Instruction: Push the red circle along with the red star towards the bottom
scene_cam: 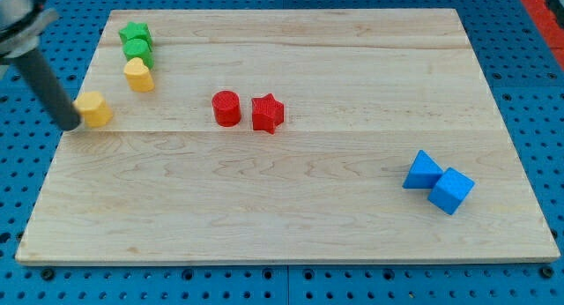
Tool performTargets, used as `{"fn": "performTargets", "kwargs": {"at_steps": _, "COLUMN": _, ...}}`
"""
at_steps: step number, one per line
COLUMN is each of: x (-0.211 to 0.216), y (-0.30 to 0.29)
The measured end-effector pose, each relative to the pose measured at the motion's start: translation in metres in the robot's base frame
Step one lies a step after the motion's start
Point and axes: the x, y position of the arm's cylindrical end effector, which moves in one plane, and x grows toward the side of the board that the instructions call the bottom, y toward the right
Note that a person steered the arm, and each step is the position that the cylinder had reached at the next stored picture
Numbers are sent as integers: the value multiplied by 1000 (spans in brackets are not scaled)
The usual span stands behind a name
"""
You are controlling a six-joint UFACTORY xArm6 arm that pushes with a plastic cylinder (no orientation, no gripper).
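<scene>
Here, my tip (70,126) sits at the view's left edge of the wooden bench (291,208), at the end of a straight dark rod that leans in from the top left corner. There is no gripper on this arm, so nothing is clenched, released or grasped; the rod simply ends in that tip. The tip is touching, or all but touching, the left side of a yellow block (94,109), whose shape I cannot quite make out from here. Just above and to the right stands a second yellow block (139,76), rounded at the top, and directly above that a green block (137,48) with a green star (136,33) behind it, the three forming a short, tight column near the top left corner. Further out toward the middle of the board, the red circle (226,107) stands upright as a short cylinder, with the red star (267,113) just beside it on the right, the two close together or barely touching. Both are well apart from my tip, with the yellow block between. Far off at the lower right, two blue blocks touch each other: a blue triangle-like piece (423,171) and a blue cube (452,190).
</scene>
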Motion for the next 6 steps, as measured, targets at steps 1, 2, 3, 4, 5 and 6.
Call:
{"fn": "performTargets", "kwargs": {"at_steps": 1, "x": -35, "y": 5}}
{"fn": "performTargets", "kwargs": {"at_steps": 2, "x": -48, "y": 12}}
{"fn": "performTargets", "kwargs": {"at_steps": 3, "x": -11, "y": 22}}
{"fn": "performTargets", "kwargs": {"at_steps": 4, "x": 12, "y": 35}}
{"fn": "performTargets", "kwargs": {"at_steps": 5, "x": -3, "y": 98}}
{"fn": "performTargets", "kwargs": {"at_steps": 6, "x": -13, "y": 153}}
